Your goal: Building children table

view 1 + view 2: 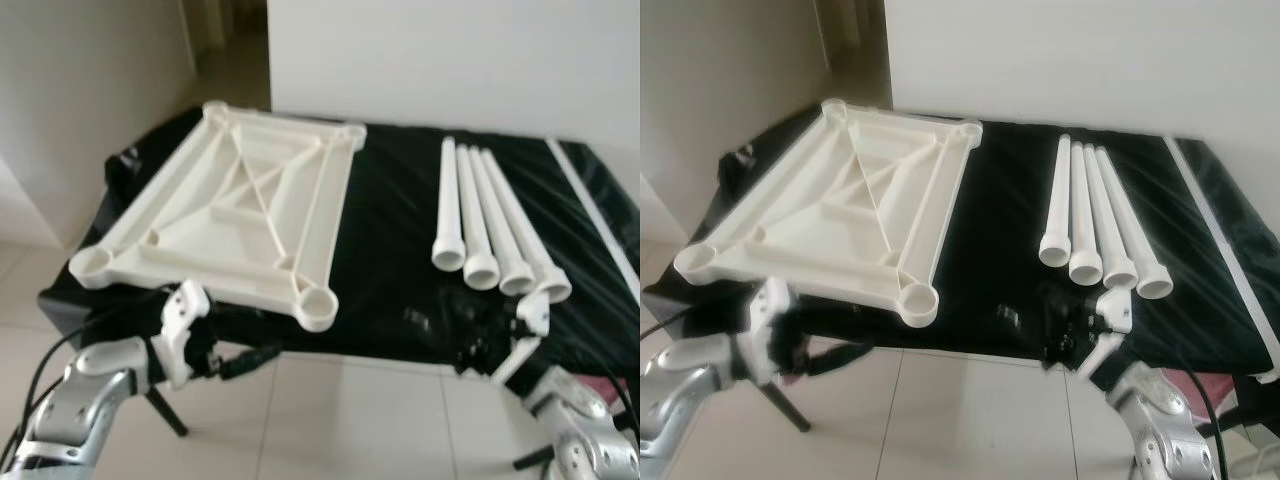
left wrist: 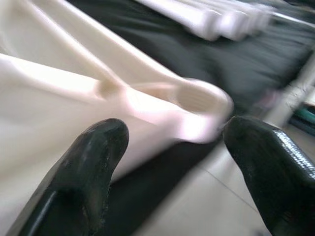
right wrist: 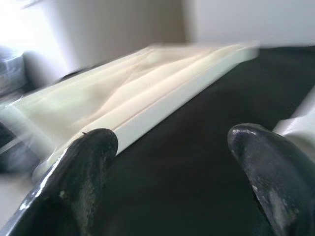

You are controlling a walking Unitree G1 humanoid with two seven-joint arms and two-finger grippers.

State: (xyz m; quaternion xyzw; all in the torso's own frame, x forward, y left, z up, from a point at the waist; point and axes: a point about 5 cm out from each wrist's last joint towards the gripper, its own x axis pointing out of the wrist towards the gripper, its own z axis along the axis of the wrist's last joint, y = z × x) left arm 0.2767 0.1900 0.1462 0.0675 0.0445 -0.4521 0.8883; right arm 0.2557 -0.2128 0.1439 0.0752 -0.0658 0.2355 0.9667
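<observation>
**Both jaws spread, legs nearer my right arm**

Both pairs of jaws stand spread and hold nothing. My left gripper (image 1: 245, 362) hangs just off the near edge of the black-covered work table (image 1: 390, 250), below the near rim of the white tabletop panel (image 1: 230, 205). My right gripper (image 1: 1065, 335) sits at the near edge on the right, its black fingers hard to separate from the dark cloth in the head views; the right wrist view shows them well apart over the black cover.

The tabletop panel lies underside up on the left half of the work surface, ribs and four corner sockets showing. Its near right corner socket (image 1: 316, 304) lies just inside the near edge and is the socket closest to my left jaws; in the left wrist view that socket (image 2: 197, 101) lies straight ahead between the fingers.

The four white table legs (image 1: 487, 220) lie side by side on the right half, touching or nearly so, long axes running near to far, their flared open ends toward me. The nearest flared end (image 1: 1154, 283) is just beyond my right gripper, slightly to its right.

My read: the right arm is the one to take a leg, reaching forward and closing across the tube, not along it. The leg then has to travel left to a socket.
</observation>
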